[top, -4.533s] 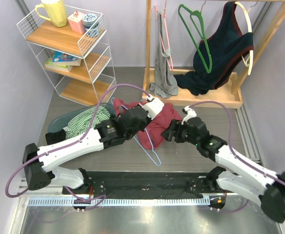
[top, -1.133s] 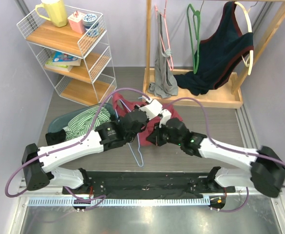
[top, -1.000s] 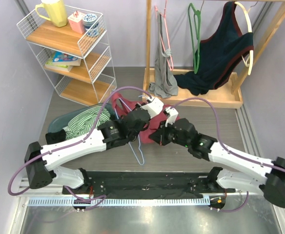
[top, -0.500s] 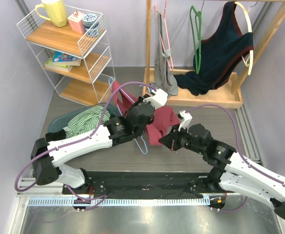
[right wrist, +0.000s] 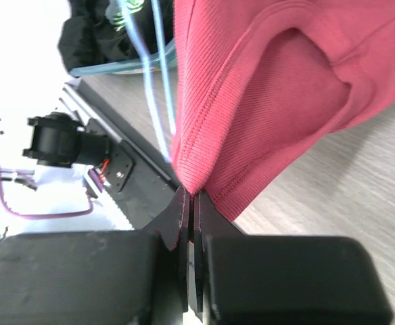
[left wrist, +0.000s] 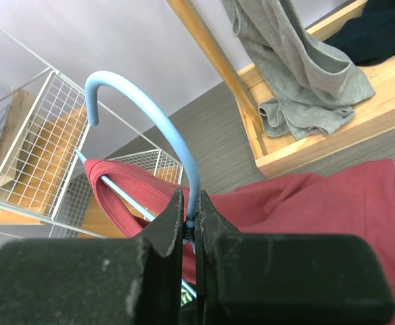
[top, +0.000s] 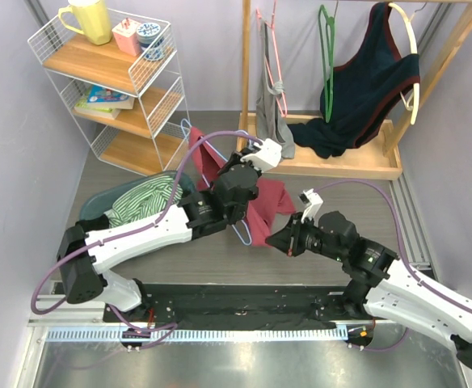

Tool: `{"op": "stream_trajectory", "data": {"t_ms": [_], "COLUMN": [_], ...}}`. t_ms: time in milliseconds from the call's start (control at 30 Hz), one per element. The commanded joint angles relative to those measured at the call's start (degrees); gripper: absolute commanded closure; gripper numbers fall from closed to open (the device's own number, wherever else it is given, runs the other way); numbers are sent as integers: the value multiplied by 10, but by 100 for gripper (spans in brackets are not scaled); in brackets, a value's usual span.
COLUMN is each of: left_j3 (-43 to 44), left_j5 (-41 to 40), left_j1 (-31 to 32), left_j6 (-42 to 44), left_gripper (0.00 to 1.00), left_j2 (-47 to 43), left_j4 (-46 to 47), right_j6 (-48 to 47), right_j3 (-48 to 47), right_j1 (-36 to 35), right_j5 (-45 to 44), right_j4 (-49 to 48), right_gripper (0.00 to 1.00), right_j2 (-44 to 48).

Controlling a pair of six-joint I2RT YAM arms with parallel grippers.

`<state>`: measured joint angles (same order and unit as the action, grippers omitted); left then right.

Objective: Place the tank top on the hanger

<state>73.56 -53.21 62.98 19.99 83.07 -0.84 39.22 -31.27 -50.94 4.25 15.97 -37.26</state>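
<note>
The light-blue hanger (left wrist: pixel 158 118) is held up off the floor, its neck pinched in my left gripper (left wrist: pixel 192 217), which is shut on it. One strap of the maroon tank top (left wrist: pixel 306 203) is looped over the hanger's left arm. From above, the tank top (top: pixel 270 202) hangs beside the left gripper (top: pixel 226 192), and the hanger's hook (top: pixel 186 128) points towards the shelf. My right gripper (right wrist: pixel 189 203) is shut on a folded edge of the tank top (right wrist: pixel 279 101), low and to the near right (top: pixel 280 240). Blurred hanger wires (right wrist: pixel 158 88) pass behind the cloth.
A white wire shelf (top: pixel 131 89) stands at the back left. The wooden rack (top: pixel 341 166) at the back holds a grey garment (top: pixel 272 129), a navy garment (top: pixel 365 89), a green hanger (top: pixel 326 56) and a pink hanger (top: pixel 276 69). A teal basin with striped cloth (top: pixel 143 202) sits on the left.
My left gripper has lifted the hanger up and back, carrying the tank top with it. My right gripper has closed on the cloth's edge.
</note>
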Motion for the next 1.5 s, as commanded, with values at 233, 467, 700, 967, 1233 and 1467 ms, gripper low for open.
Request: {"op": "stream_trajectory", "data": {"t_ms": [233, 467, 700, 967, 1233, 1467], "left_j3": [36, 22, -10, -31, -32, 0], "left_j5": [-42, -28, -7, 5, 5, 15], "left_j1": [-20, -22, -22, -22, -22, -22], "left_j6": [19, 37, 38, 25, -8, -43], "left_gripper": [100, 100, 100, 100, 100, 100], "left_j2": [9, 3, -17, -33, -27, -8], "left_j4": [75, 99, 123, 117, 124, 122], "right_j6": [52, 65, 66, 54, 47, 67], "right_j3": [29, 17, -3, -23, -51, -40], "right_j1": [-2, -3, -3, -2, -3, -3], "right_j5": [67, 57, 38, -5, 17, 40], "right_j4": [-17, -6, -3, 13, -27, -88], "right_gripper": [99, 99, 99, 99, 99, 99], "right_j2": [38, 71, 68, 61, 21, -12]}}
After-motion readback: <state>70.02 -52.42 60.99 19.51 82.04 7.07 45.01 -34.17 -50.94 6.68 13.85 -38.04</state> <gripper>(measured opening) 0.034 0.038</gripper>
